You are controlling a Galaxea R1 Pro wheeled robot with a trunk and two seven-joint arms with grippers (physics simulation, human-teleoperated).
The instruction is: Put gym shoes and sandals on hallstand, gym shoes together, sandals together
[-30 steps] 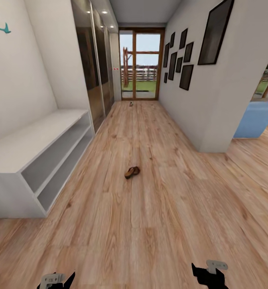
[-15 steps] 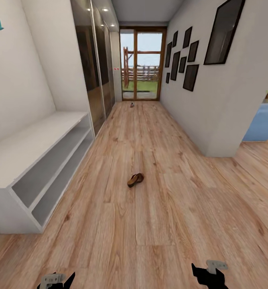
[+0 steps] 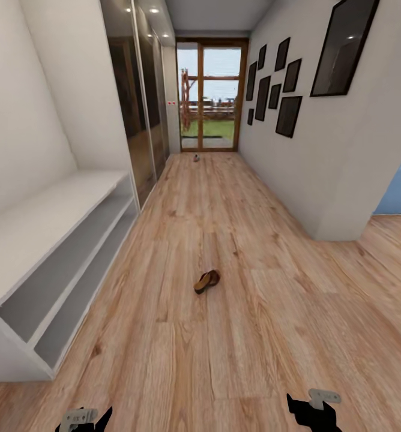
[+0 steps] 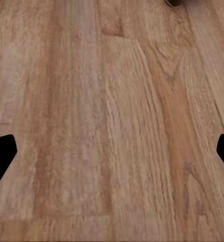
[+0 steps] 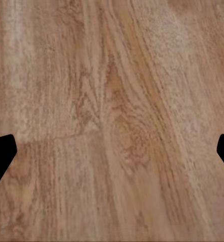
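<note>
Head view: base on approach down the corridor. One sandal [image 3: 206,281] lies on the corridor floor [image 3: 254,324], ahead of both grippers and between their lines of reach, well apart from each. The hallstand [image 3: 50,240] stands ahead of the left gripper [image 3: 85,418] and out to its outer side; nothing shows on its top or in its two open compartments. A small object [image 3: 195,158] sits far ahead near the glass door; too small to tell whether it is a shoe. Right gripper [image 3: 313,408] is low at the frame edge, nothing visible in it.

Judgement on the step: close in until the sandal sits just ahead of one gripper, stop short of running over it, then lower the trunk before reaching. Grasp across the strap, not the flat sole.

Left wrist view: fingers [image 4: 2,151] stand wide apart, bare planks between them, nothing held or touched. A dark sliver at the far edge ahead may be the sandal.

Right wrist view: fingers [image 5: 2,151] equally spread wide, empty, over bare floor.
</note>
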